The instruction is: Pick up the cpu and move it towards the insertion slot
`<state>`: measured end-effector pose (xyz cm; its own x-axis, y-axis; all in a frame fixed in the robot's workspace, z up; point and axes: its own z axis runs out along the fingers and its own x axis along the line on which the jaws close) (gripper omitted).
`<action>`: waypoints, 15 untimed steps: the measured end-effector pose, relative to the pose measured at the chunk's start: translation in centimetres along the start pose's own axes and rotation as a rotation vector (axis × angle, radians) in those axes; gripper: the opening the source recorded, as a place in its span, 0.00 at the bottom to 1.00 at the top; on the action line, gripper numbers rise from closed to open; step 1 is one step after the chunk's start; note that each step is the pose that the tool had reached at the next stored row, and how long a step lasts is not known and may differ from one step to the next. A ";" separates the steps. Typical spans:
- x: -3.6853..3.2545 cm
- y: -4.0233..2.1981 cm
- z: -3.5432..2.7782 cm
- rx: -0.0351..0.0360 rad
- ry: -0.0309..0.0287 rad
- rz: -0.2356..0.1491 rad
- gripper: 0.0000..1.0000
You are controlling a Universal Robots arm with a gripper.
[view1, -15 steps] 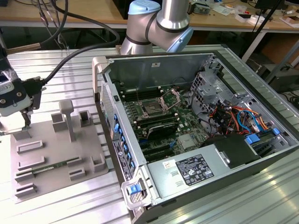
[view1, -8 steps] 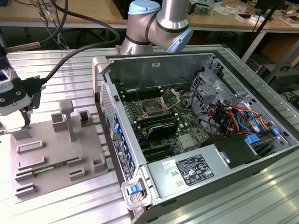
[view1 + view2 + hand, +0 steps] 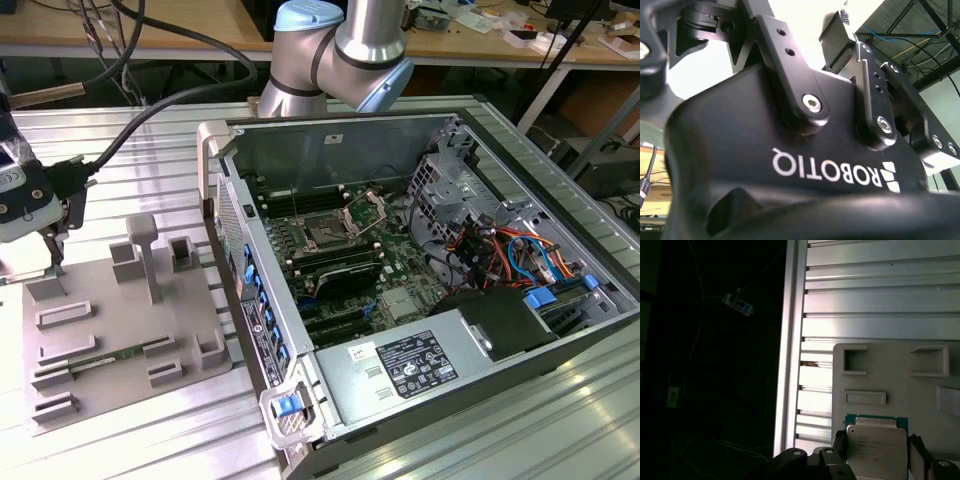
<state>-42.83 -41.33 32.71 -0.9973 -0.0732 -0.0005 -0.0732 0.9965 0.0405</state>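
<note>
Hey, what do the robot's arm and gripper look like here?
The arm is silver metal tubing with pale blue joint caps in the exterior view, and thick black cables run to its wrist. In the second wrist view the gripper is matte black, with white lettering on its body and bar-shaped links pinned by silver bolts.

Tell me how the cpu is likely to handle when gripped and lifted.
The cpu looks like a thin flat plate with a metal lid, so it is probably stiff rather than floppy. Its smooth silvery top may be slippery under a grip. Being flat and square, it should not roll, though the thin green rim is likely fragile at the edges.
</note>
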 end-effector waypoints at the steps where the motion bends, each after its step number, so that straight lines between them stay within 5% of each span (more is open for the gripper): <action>1: 0.00 0.00 -0.04 0.0000 -0.0001 0.000 0.55; 15: 0.00 0.02 -0.52 -0.0001 -0.0001 0.000 0.55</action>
<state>-42.83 -41.33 33.23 -0.9973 -0.0732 -0.0006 -0.0732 0.9965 0.0406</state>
